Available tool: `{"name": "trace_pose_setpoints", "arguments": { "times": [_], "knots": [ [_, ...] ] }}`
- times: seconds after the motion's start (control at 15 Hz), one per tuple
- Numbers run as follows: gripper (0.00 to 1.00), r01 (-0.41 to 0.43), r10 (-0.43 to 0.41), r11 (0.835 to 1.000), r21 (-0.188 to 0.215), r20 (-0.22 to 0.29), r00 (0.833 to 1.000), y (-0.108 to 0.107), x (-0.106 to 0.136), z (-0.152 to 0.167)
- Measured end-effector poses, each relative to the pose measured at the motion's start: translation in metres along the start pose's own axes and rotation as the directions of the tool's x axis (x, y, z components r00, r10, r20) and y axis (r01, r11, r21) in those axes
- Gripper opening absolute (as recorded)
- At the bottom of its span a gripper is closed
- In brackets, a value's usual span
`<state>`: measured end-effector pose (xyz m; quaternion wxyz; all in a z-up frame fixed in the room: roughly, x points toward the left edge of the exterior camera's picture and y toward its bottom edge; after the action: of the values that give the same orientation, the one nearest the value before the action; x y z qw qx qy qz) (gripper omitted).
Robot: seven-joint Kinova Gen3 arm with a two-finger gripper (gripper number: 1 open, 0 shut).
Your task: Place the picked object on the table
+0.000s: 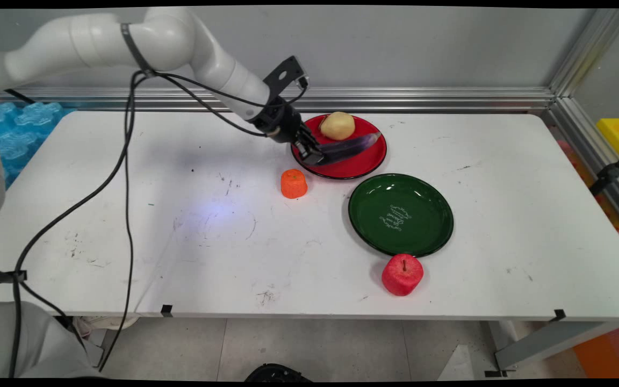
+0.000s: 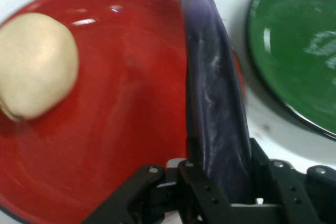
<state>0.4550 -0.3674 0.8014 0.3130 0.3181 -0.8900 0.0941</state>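
Observation:
My gripper [image 1: 317,156] is shut on one end of a long purple eggplant [image 1: 353,146], which stretches across the red plate [image 1: 363,164] toward its right rim. In the hand view the eggplant [image 2: 215,103] runs up from between the fingers [image 2: 195,182], over the red plate [image 2: 121,129]. A pale yellow potato [image 1: 337,125] lies on the far part of the same plate, seen as the potato [image 2: 34,64] to the left of the eggplant.
An empty green plate [image 1: 401,214] lies just right of and nearer than the red one, its edge [image 2: 294,51] showing in the hand view. An orange carrot piece [image 1: 293,183] stands left of the plates. A red apple [image 1: 402,274] sits near the front edge.

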Motion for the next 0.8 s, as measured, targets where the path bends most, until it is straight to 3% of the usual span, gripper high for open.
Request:
{"name": "trace_pose_setpoints", "arguments": {
  "times": [0.4, 0.8],
  "knots": [
    [0.0, -0.01, 0.012, 0.999, -0.045, 0.055, 0.998, 0.039, -0.023, -0.044],
    [0.0, -0.017, 0.024, 0.998, -0.068, 0.099, 0.995, 0.06, -0.055, -0.064]
  ]
}}
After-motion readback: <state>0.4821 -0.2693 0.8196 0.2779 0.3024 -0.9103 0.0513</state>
